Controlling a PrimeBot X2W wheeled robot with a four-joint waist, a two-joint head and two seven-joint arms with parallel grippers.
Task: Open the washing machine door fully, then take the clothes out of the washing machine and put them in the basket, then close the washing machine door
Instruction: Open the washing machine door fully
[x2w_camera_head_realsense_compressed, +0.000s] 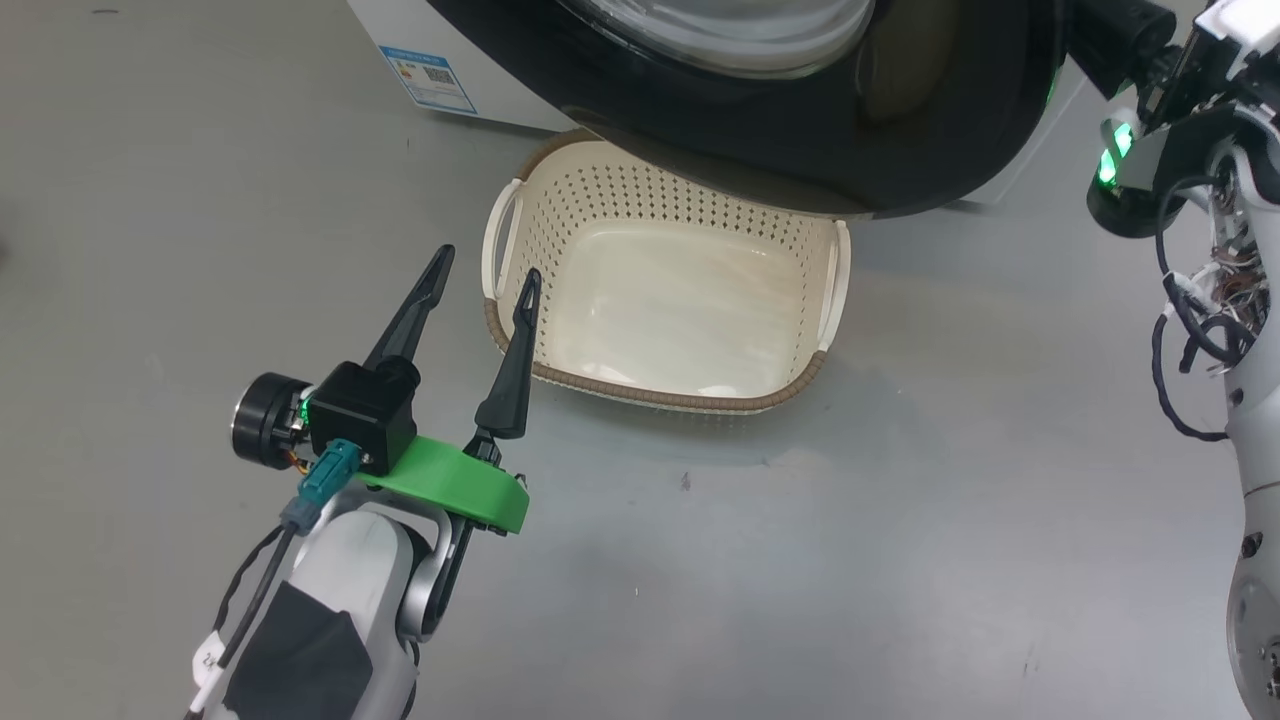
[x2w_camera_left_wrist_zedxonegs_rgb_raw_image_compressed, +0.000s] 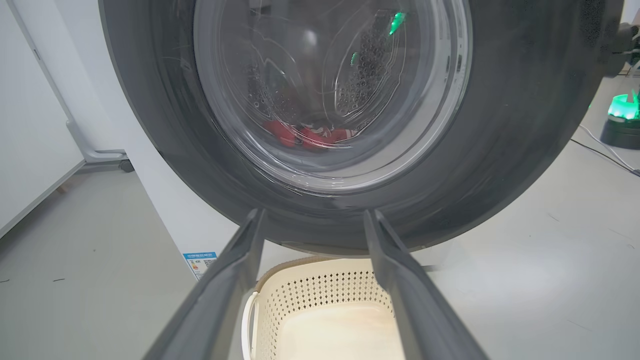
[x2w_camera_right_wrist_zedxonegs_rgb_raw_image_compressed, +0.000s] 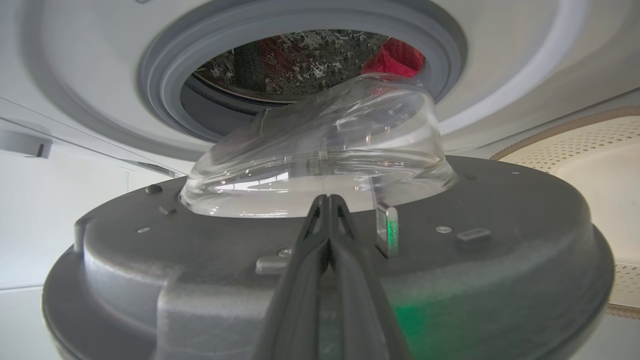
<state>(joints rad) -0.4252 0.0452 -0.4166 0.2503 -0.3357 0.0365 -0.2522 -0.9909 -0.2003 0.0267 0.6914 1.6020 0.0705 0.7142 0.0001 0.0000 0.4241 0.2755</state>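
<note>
The washing machine door (x2w_camera_head_realsense_compressed: 900, 120) stands partly swung out from the washing machine (x2w_camera_head_realsense_compressed: 500, 70), and its lower rim overhangs the far edge of the basket (x2w_camera_head_realsense_compressed: 660, 395). The cream basket holds nothing. My left gripper (x2w_camera_head_realsense_compressed: 485, 270) is open and empty beside the basket's left handle, aimed at the door's outer face (x2w_camera_left_wrist_zedxonegs_rgb_raw_image_compressed: 500, 125). Through the glass bowl the red clothes (x2w_camera_left_wrist_zedxonegs_rgb_raw_image_compressed: 310, 135) lie low in the drum. My right gripper (x2w_camera_right_wrist_zedxonegs_rgb_raw_image_compressed: 327, 200) is shut with nothing between its fingers, tips against the door's grey inner face (x2w_camera_right_wrist_zedxonegs_rgb_raw_image_compressed: 500, 240) just below the glass bowl (x2w_camera_right_wrist_zedxonegs_rgb_raw_image_compressed: 320, 150). Behind it, clothes (x2w_camera_right_wrist_zedxonegs_rgb_raw_image_compressed: 395, 57) show inside the grey gasket.
Grey floor spreads to the left of the basket and in front of it. My right arm (x2w_camera_head_realsense_compressed: 1250, 400), with its loose cables, rises along the right edge. A blue sticker (x2w_camera_head_realsense_compressed: 430, 80) marks the washer's lower front corner. A white panel on a wheeled foot (x2w_camera_left_wrist_zedxonegs_rgb_raw_image_compressed: 30, 125) stands left of the washer.
</note>
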